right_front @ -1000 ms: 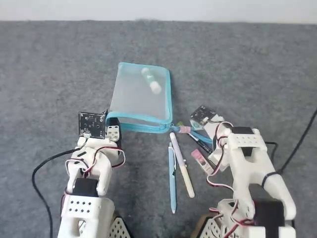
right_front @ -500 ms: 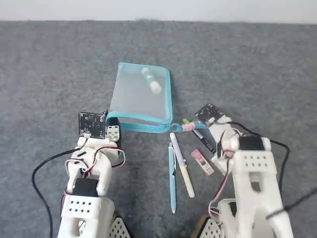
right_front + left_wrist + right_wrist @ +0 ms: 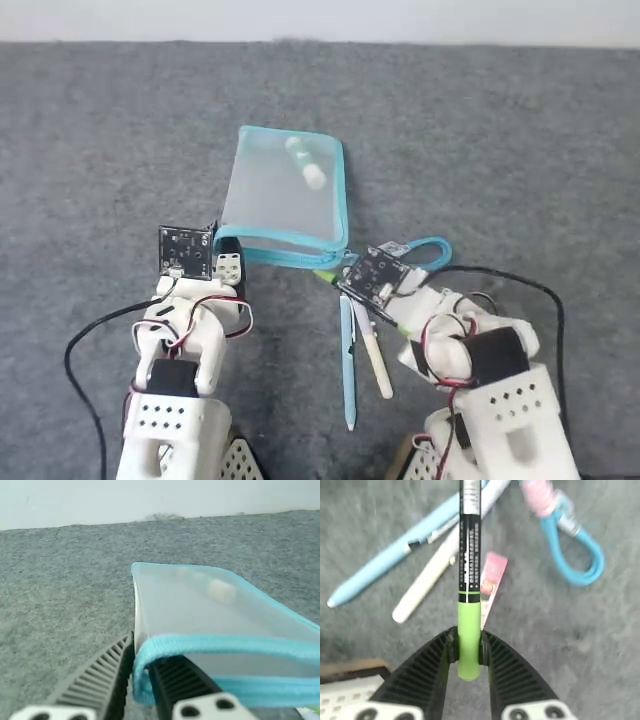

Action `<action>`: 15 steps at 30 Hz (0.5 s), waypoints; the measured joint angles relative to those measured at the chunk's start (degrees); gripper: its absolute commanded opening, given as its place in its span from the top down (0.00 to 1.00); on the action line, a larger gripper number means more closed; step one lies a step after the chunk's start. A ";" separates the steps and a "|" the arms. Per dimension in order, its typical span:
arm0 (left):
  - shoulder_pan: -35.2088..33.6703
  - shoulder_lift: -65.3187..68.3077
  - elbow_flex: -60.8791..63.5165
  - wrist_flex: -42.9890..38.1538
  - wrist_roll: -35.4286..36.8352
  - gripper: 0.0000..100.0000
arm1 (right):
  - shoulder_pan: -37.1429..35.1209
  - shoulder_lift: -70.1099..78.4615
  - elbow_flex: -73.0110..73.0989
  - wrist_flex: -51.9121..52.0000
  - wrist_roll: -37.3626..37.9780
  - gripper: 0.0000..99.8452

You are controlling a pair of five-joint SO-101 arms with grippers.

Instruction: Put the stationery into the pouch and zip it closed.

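Left jaws pinch pouch [image 3: 200, 610] rim; right jaws clamp marker [image 3: 469, 580] by its tail. Your risk: tip pivots, snags mouth at 10 o'clock.

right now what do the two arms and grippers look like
The left arm and right arm are white plastic with black servos, thin red, black and white wires and a black circuit board at each wrist. The left gripper and right gripper have dark ribbed fingers on white bases.

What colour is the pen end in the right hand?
Black pen's end is lime green; right wrist view.
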 measured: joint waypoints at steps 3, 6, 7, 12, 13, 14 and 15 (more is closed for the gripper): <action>0.00 0.00 0.00 0.00 0.00 0.99 | -3.34 3.43 -5.98 0.70 -3.69 0.99; 0.00 0.00 0.00 0.00 0.00 0.99 | -6.59 8.26 -12.40 1.58 -7.30 0.99; 0.00 0.00 0.00 0.00 0.00 0.99 | -7.56 10.11 -14.51 1.76 -8.26 0.99; 0.09 0.00 0.00 0.00 0.00 0.99 | -9.05 19.96 -22.77 1.76 -12.57 0.99; 0.18 0.00 0.00 0.00 0.00 0.99 | -9.05 21.54 -24.18 1.76 -13.19 0.99; 0.18 0.00 0.00 0.00 0.00 0.99 | -9.05 22.42 -25.23 1.76 -13.54 0.99; 0.26 0.00 0.00 0.00 0.00 0.99 | -9.14 22.59 -26.11 1.76 -13.80 0.99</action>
